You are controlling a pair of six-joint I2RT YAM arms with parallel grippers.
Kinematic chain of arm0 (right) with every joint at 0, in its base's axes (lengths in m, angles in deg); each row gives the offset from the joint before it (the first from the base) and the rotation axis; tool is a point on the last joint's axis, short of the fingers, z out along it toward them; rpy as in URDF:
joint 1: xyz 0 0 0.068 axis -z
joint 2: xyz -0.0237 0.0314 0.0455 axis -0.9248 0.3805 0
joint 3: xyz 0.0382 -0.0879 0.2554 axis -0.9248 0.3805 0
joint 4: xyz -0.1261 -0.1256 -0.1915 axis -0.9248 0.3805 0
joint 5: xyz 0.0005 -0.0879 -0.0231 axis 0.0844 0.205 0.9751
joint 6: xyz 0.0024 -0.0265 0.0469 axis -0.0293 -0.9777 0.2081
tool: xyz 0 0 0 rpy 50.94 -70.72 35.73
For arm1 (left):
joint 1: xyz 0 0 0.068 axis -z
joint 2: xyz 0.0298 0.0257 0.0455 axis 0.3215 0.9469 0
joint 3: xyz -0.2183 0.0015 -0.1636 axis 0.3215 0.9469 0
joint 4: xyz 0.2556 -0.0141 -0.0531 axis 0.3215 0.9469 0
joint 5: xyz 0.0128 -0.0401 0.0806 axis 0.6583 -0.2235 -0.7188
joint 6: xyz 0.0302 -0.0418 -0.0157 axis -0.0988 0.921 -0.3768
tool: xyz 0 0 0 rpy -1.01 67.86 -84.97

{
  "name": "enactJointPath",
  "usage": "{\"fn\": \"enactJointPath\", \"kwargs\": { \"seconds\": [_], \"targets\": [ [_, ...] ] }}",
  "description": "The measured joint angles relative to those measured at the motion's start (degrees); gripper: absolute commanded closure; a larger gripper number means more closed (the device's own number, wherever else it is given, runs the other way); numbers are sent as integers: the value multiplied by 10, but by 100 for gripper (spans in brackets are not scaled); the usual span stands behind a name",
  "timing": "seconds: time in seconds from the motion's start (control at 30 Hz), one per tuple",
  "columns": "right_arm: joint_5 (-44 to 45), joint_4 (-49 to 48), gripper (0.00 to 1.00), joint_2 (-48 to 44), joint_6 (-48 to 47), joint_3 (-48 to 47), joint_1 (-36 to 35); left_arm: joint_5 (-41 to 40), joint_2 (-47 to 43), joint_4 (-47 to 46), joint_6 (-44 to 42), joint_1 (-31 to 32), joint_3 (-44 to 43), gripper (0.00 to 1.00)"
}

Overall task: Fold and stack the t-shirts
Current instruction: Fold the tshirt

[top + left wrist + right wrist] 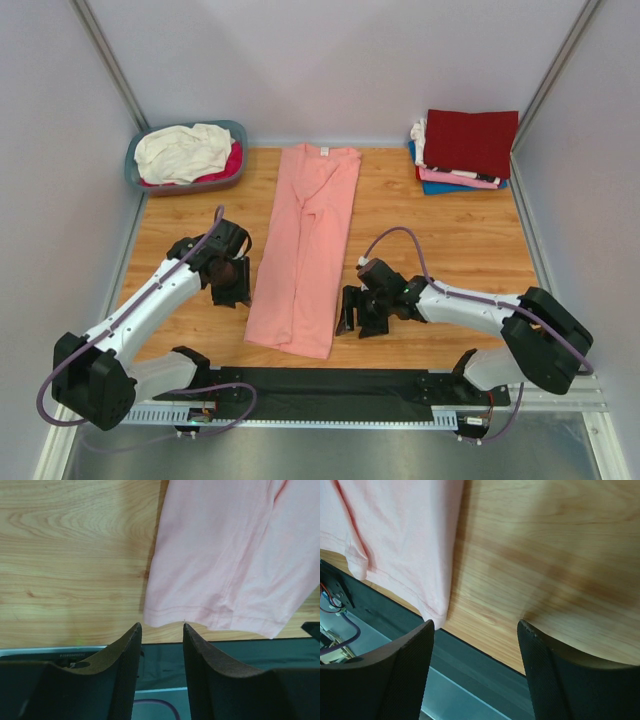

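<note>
Folding is partway done on the salmon-pink cloth t-shirt [305,245]. It lies flat in the middle of the wooden counter [450,250] as a long, narrow strip, both sides already turned in, with the collar toward 12 o'clock and the hem toward 6 o'clock. The crosswise folds that would make it a compact square have not been made.

The left tool [232,290] sits at 11 o'clock from the hem's left corner. Its jaws are released, with only a modest gap between them; nothing is in that gap, and the corner lies just beyond the fingertips in the left wrist view. The right tool [358,316] sits at 1 o'clock from the hem's right corner. Its jaws are spread wider and also grasp nothing, and the corner lies just beside one finger. Both tools look placed to take the hem corners, probably to carry the hem toward the collar.

At 1 o'clock on the counter, a finished stack holds a dark red folded tee [470,140] on top, with a pink tee [455,180] and a blue tee [435,188] beneath it, and a sliver of white at its left edge. At 11 o'clock, the blue-grey plastic basket [138,172] holds a crumpled cream-white tee [185,150] over a magenta tee [232,160], both unfolded. So several shirts are done, one is in hand, and at least two remain.
</note>
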State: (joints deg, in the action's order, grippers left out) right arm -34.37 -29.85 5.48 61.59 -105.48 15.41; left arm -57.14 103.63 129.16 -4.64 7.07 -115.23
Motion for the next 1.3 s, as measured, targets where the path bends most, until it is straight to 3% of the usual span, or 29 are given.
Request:
{"fn": "enactJointPath", "kwargs": {
  "seconds": [0.17, 0.27, 0.3, 0.43, 0.67, 0.97, 1.03, 1.07, 1.1, 1.2, 1.3],
  "targets": [
    [4, -40, 47, 47, 32, -24, -36, 4, -14, -8, 13, 0, 7, 56],
    [4, -71, 67, 71, 43, -30, -53, 5, -33, -17, 28, 0, 23, 57],
    [4, -82, 79, 78, 47, -30, -57, 7, -40, -21, 35, 0, 33, 58],
    [10, -97, 100, 93, 54, -29, -64, 15, -50, -31, 57, 0, 70, 59],
    [69, -47, 100, 43, 49, -7, -64, 25, -60, -42, 79, 21, 91, 60],
    [131, 26, 100, -75, 55, 63, -61, 17, -75, -62, 130, 129, 106, 57],
    [140, 45, 100, -95, 57, 71, -61, 15, -77, -69, 143, 154, 118, 52],
    [145, 56, 100, -106, 58, 75, -61, 14, -77, -75, 150, 167, 126, 44],
    [150, 69, 86, -116, 59, 78, -61, 14, -77, -82, 155, 177, 135, 31],
    [165, 112, 35, -161, 63, 85, -61, 15, -81, -104, 178, 205, 162, 16],
    [176, 146, 25, -211, 64, 87, -61, 14, -91, -128, 196, 228, 184, 15]
  ]
}}
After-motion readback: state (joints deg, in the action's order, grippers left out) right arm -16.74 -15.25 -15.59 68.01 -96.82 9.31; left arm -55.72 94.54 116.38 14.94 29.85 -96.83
